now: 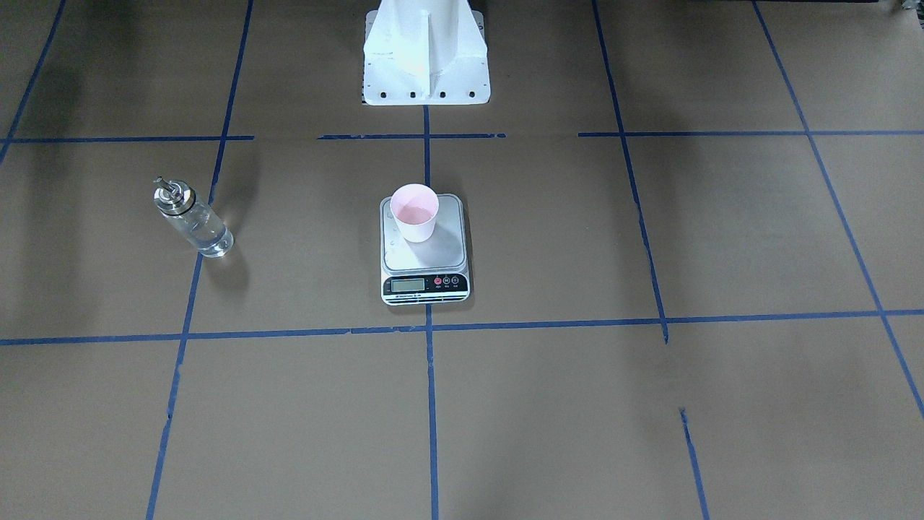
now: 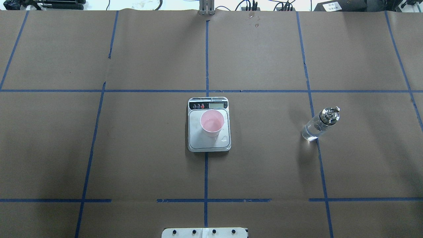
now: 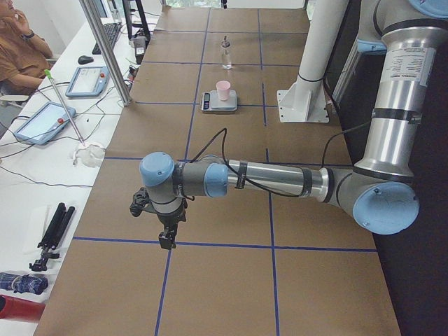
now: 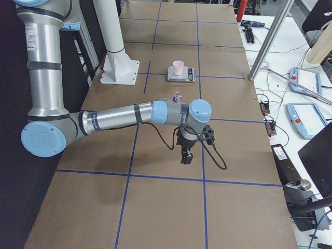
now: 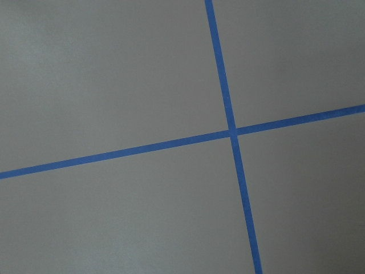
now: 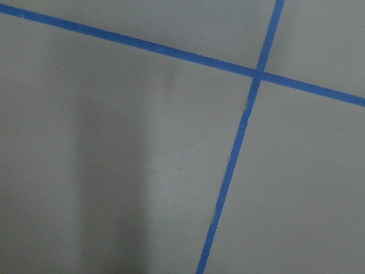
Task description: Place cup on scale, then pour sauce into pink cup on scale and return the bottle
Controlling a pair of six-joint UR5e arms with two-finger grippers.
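The pale pink cup (image 1: 414, 211) stands upright on the silver scale (image 1: 445, 247), toward its back half; it also shows in the overhead view (image 2: 211, 123) on the scale (image 2: 198, 142). The clear glass bottle (image 1: 192, 219) with metal spout stands upright on the table, well off to the robot's right (image 2: 319, 125), with clear liquid in it. My left gripper (image 3: 166, 240) hangs over the table far from the scale. My right gripper (image 4: 185, 157) hangs past the bottle (image 4: 177, 97). Both show only in the side views, so I cannot tell whether they are open or shut. The wrist views show only paper and tape.
The white robot base (image 1: 426, 54) stands behind the scale. Blue tape lines grid the brown paper table cover. A side desk with tablets (image 3: 42, 122) and cables runs along the table's far edge, with a person (image 3: 17, 49) seated there. A metal post (image 3: 108, 52) rises at that edge.
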